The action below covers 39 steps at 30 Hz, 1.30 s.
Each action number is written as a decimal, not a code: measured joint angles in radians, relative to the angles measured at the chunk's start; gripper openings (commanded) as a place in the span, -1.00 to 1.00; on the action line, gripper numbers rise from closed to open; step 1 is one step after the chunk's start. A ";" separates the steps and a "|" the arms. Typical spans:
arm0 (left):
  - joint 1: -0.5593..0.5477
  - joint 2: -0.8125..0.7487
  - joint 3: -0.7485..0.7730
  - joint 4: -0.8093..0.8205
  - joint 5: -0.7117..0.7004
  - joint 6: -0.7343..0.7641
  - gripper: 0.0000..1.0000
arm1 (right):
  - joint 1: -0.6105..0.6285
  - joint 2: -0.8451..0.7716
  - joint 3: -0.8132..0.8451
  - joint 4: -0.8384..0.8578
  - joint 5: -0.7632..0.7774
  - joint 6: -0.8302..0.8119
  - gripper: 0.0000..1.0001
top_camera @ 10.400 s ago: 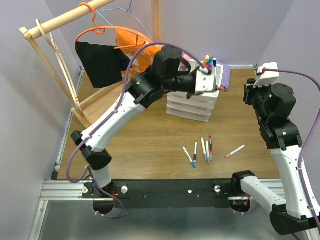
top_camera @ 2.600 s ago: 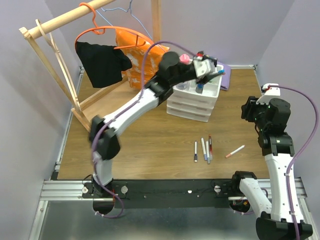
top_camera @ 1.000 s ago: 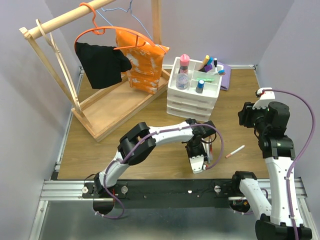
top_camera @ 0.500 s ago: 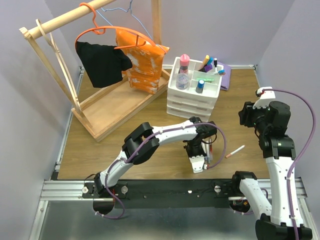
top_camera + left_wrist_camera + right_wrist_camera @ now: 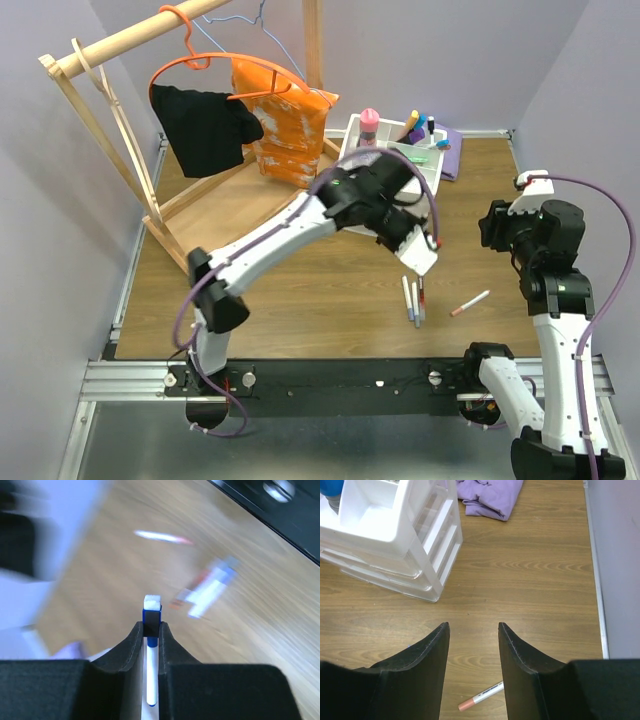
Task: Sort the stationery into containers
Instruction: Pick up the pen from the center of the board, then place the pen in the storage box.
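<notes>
My left gripper [image 5: 151, 630] is shut on a thin white pen with a blue cap [image 5: 151, 614], which lies lengthwise between the fingers. In the top view the left gripper [image 5: 422, 260] hangs above the table, just in front of the white drawer organiser [image 5: 352, 130]. The arm hides much of its divided tray. Three pens [image 5: 413, 300] lie side by side on the wood below. A pink-capped pen [image 5: 468, 303] lies to their right, also under my right gripper [image 5: 473, 630] as the pink-capped pen [image 5: 482, 696]. The right gripper [image 5: 488, 230] is open and holds nothing.
A pink-capped bottle [image 5: 369, 120] and highlighters [image 5: 415, 125] stand in the tray. A purple cloth [image 5: 490, 497] lies behind the organiser [image 5: 395, 535]. A wooden clothes rack [image 5: 110, 120] with an orange bag [image 5: 285, 120] and a black garment fills the back left.
The left gripper closed on the blue-capped pen at the table's front and lifted it up and back toward the organiser. The right arm has moved lower.
</notes>
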 measured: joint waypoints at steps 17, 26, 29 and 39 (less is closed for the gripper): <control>0.221 0.186 0.088 1.376 -0.046 -0.996 -1.00 | 0.000 0.103 0.024 0.049 -0.009 0.074 0.01; 0.245 0.293 0.191 1.494 -0.135 -1.091 -1.00 | 0.000 0.109 0.034 0.053 -0.006 0.097 0.01; 0.251 0.306 0.201 1.511 -0.138 -1.101 -1.00 | -0.002 0.120 0.034 0.053 -0.006 0.098 0.01; 0.288 0.370 0.180 1.512 -0.139 -1.103 -1.00 | -0.006 0.153 0.034 0.063 -0.006 0.098 0.01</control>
